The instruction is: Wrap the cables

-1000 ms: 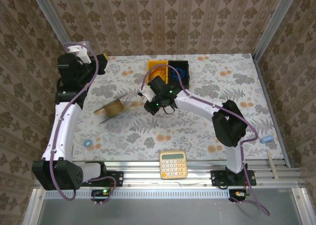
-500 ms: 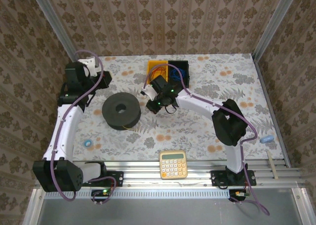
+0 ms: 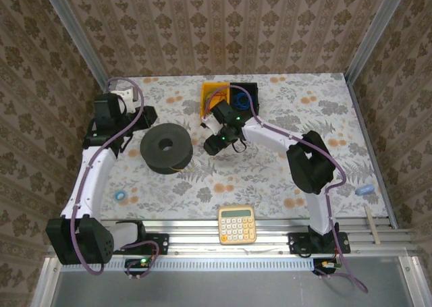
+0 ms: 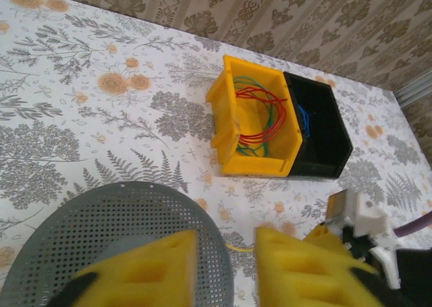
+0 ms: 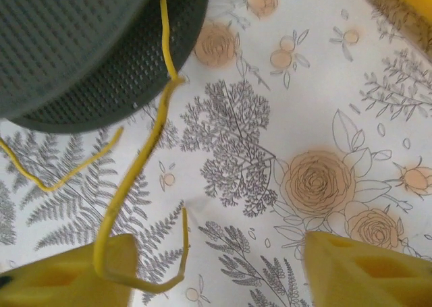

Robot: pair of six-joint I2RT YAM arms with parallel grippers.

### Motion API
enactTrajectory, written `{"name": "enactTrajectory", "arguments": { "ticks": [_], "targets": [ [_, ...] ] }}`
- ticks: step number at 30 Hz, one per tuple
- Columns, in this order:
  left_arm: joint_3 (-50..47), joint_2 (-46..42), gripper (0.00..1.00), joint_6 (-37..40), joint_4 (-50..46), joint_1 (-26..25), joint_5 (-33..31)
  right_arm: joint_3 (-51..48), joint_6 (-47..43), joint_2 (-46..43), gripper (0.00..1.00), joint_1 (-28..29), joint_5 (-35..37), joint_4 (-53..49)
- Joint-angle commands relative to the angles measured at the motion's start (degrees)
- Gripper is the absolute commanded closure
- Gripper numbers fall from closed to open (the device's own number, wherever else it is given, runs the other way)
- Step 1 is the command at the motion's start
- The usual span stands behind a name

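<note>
Floral table [image 3: 270, 179] between damask walls [image 3: 223, 30] bears spool [image 3: 182, 152] and yellow cord [image 5: 165, 44].

One cord [image 5: 131, 185], one spool [image 3: 166, 149], one calculator [image 3: 237, 225], two bins [image 4: 226, 128] (adjoining).

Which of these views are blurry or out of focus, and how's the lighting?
Left wrist: the near fingers are blurred, the bins sharp. Right wrist: the cord goes soft close to the lens, the tablecloth print crisp. Top external: evenly lit and sharp.
</note>
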Motion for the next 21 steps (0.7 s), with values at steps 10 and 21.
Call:
{"name": "enactTrajectory", "arguments": {
  "ticks": [10,21],
  "targets": [
    [-3.8,-3.3,0.32,-0.9,1.9,3.0,2.1,10.8,7.8,-2.9,0.08,2.1,-10.8,0.4],
    [-7.0,-4.6,0.00,-1.9,2.5,4.5,4.2,33.1,17.6,21.0,0.05,0.8,-18.4,1.8]
  ]
}}
